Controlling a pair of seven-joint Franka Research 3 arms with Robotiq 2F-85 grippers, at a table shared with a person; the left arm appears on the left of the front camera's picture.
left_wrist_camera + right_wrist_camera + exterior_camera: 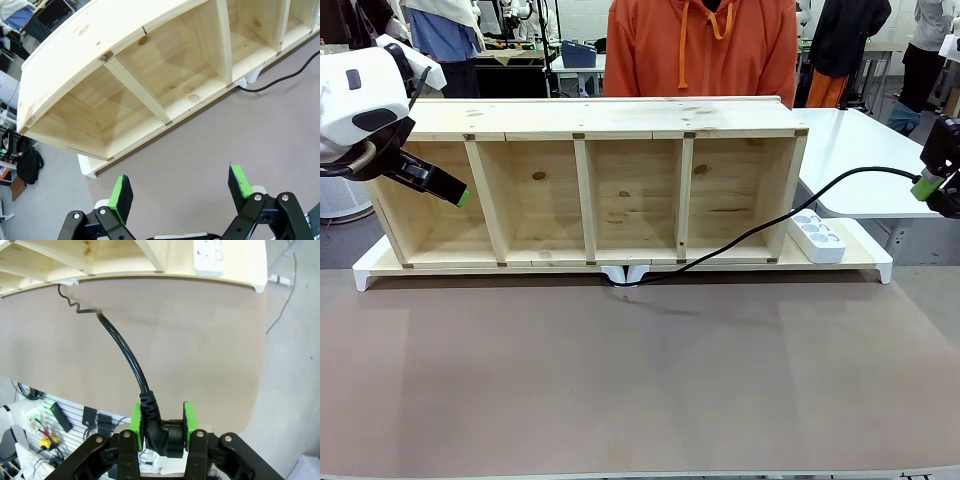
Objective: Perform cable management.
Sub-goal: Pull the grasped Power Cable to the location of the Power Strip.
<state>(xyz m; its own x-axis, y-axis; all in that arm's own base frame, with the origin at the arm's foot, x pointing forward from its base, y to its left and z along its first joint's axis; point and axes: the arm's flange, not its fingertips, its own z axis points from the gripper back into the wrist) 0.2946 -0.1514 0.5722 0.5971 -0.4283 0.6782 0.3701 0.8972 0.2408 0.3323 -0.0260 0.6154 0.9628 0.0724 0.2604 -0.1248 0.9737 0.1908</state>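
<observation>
Green pads (135,419) of your right gripper (161,409) are pinched on the chunky black plug (162,432) of the cable (125,355), held up off the right end of the wooden shelf (630,130). From the plug the cable runs leftward and down, past the white power strip (817,237), to the white feet (625,272) under the shelf's front edge; its long axis roughly follows the shelf front. Your left gripper (182,187) hangs with jaws wide, holding nothing, near the shelf's leftmost compartment. The table (620,380) is grey-brown; a person (700,45) in an orange hoodie stands behind the shelf.
</observation>
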